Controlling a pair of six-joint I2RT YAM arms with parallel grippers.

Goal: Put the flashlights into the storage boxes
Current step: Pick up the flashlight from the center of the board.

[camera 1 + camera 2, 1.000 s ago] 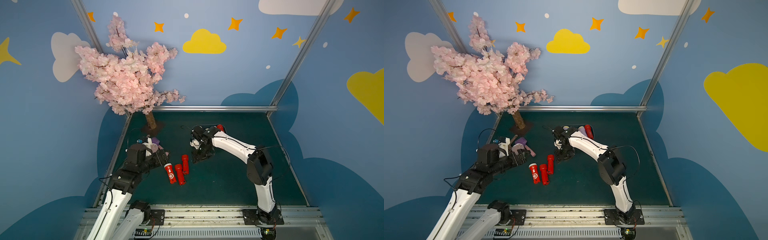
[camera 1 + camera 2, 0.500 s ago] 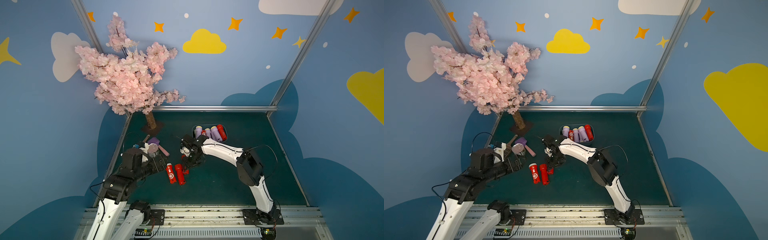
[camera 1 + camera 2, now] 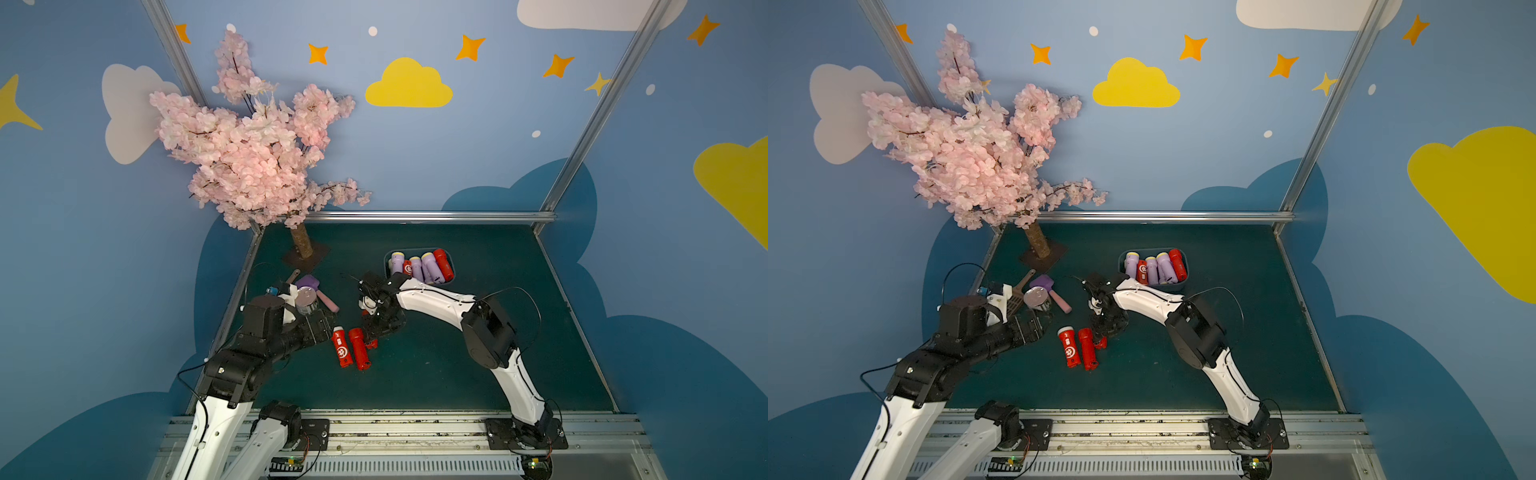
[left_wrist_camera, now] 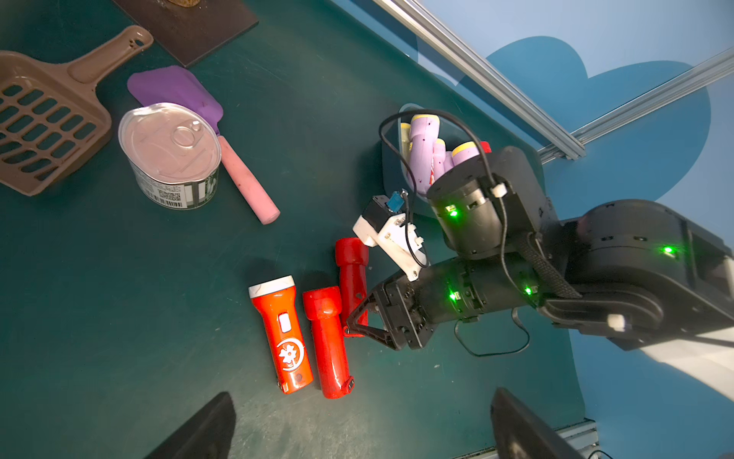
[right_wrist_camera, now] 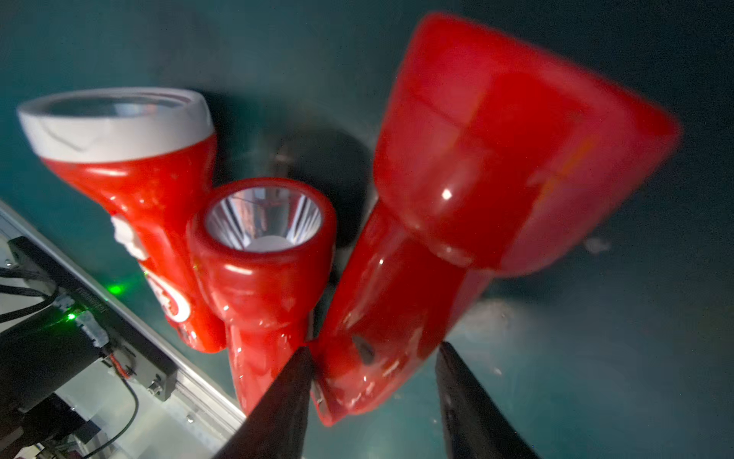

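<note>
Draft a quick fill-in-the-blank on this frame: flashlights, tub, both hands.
1. ___ red flashlights lie on the mat outside the tub.
2. The lavender flashlights in the tub have ___ heads.
3. The flashlight with the flower logo has a ___ lens ring.
4. The right hand straddles the nearest flashlight; the open left hand holds ___.
Missing: three; yellow; white; nothing.

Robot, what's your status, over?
Left gripper open, hovering. Right gripper open, astride tail of plain red plastic flashlight. Two more red flashlights alongside; slate-blue plastic tub unobstructed.
</note>
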